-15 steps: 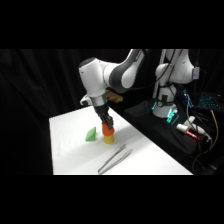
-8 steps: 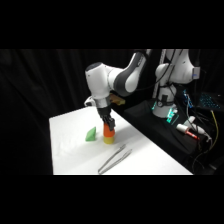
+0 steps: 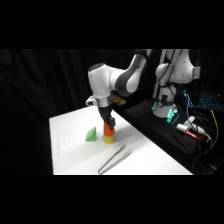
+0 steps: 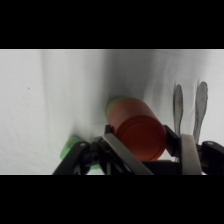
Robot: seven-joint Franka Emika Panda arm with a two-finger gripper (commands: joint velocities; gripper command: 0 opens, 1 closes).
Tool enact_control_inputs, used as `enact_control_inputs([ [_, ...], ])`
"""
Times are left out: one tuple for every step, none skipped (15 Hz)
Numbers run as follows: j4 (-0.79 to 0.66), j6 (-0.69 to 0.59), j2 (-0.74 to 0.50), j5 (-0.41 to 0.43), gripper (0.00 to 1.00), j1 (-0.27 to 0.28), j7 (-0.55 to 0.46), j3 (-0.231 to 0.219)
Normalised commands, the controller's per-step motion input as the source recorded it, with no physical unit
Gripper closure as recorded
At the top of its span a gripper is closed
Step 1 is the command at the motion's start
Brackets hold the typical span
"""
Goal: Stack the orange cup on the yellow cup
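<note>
Clamping orange cup (image 3: 108,131), gripper (image 3: 108,126) holds it atop yellow cup (image 3: 108,139).

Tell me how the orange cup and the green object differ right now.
The orange cup sits on top of the yellow cup, while the green wedge-shaped object sits on the white table beside the stack. The orange cup is between the gripper fingers; the green object is untouched. One is orange-red, the other green. Only the orange one looks like a small tapered cup; the green one is wedge-shaped.
</note>
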Motion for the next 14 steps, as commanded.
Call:
enact_control_inputs([
  [-0.28, 0.11, -0.28, -0.086, 0.5, -0.017, 0.06, -0.06],
  [-0.26, 0.1, -0.28, -0.056, 0.5, -0.026, 0.03, -0.045],
  [-0.23, 0.1, -0.26, -0.038, 0.5, -0.029, 0.02, -0.033],
  [-0.18, 0.1, -0.21, 0.011, 0.5, -0.036, -0.04, -0.007],
  [-0.12, 0.09, -0.14, 0.07, 0.5, -0.039, -0.1, 0.021],
  [-0.07, 0.07, -0.09, 0.108, 0.5, -0.037, -0.12, 0.04],
  [-0.04, 0.07, -0.05, 0.111, 0.06, -0.032, -0.13, 0.049],
  [-0.01, 0.05, -0.02, 0.138, 0.05, -0.034, -0.14, 0.06],
  [0.0, 0.06, -0.01, 0.162, 0.0, -0.039, -0.16, 0.066],
  [0.03, 0.04, 0.01, 0.179, 0.0, -0.046, -0.17, 0.069],
  [0.04, 0.03, 0.01, 0.176, 0.0, -0.051, -0.18, 0.066],
  [0.04, 0.03, 0.01, 0.173, 0.0, -0.054, -0.18, 0.064],
  [0.05, 0.02, 0.0, 0.163, 0.0, -0.056, -0.18, 0.061],
  [0.04, -0.01, -0.03, 0.134, 0.0, -0.048, -0.16, 0.056],
])
